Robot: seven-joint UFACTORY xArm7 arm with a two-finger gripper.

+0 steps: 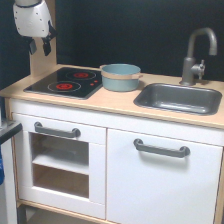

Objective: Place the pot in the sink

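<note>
Two cabinet handles [161, 148] below, one pot [120, 76] beside one sink [178, 98], one end effector [39, 46] hanging parted, empty

The pot [120, 76] stands on the counter [112, 102] between hob [65, 82] and sink [180, 98].

Black stovetop [65, 83] with red burner rings sits on the wooden bench [112, 102]; below, white cabinet doors with two grey handles [57, 131] [161, 148], one windowed.

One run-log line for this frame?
end effector: raised, empty | pot: on counter beside stove | sink: empty | task: not started
</note>
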